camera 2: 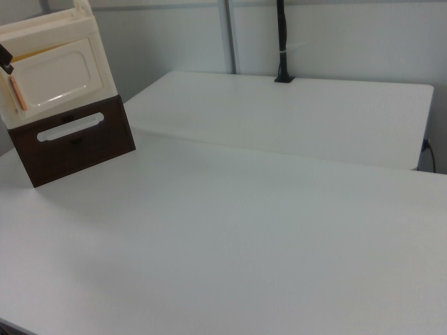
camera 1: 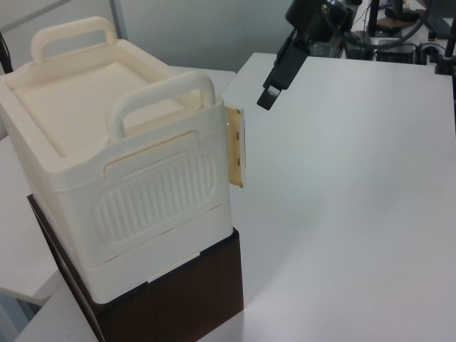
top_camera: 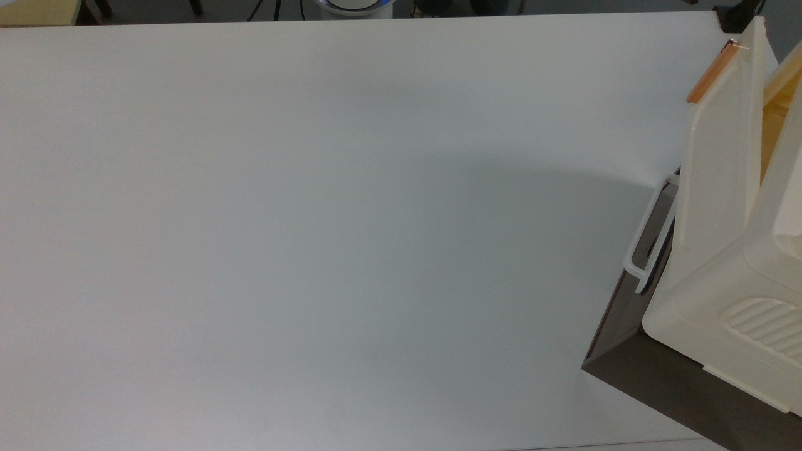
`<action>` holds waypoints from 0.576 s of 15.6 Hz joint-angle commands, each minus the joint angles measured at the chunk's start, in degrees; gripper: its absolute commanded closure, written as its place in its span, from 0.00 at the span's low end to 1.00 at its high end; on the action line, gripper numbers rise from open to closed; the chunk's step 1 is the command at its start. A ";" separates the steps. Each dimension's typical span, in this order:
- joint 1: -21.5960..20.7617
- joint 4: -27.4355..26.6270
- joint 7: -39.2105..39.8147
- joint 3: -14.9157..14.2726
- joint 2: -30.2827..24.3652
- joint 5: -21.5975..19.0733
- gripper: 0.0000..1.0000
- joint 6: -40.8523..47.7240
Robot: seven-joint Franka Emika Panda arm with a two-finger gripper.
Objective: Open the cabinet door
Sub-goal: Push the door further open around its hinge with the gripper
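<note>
Your gripper (camera 1: 266, 99), jaw state I can't tell, hangs just above the cabinet door (camera 1: 236, 146); overshoot probably shoves it shut.

White surface (top_camera: 313, 219). A second white desk (camera 2: 293, 112) abuts it in the right view, carrying a black pole (camera 2: 281, 42). Grey wall (camera 2: 335, 35) behind.

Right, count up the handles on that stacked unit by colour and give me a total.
Cream carry handles: 2
Orange bar handle on the cabinet door: 1
White loop handle on the brown drawer: 1
Total: 4
</note>
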State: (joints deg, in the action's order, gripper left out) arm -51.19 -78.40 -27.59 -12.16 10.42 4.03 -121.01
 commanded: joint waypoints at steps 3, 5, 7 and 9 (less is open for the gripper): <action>-1.81 0.88 -8.09 -1.03 4.17 8.88 0.00 -4.23; -1.81 0.97 -8.26 -1.03 5.13 9.33 0.00 -4.41; -1.81 2.45 -8.27 -1.03 5.66 9.33 0.00 -4.33; -1.37 2.64 -8.27 -1.20 5.93 9.42 0.00 -4.33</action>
State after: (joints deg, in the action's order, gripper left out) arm -52.08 -77.60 -34.41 -12.19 15.45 12.28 -124.98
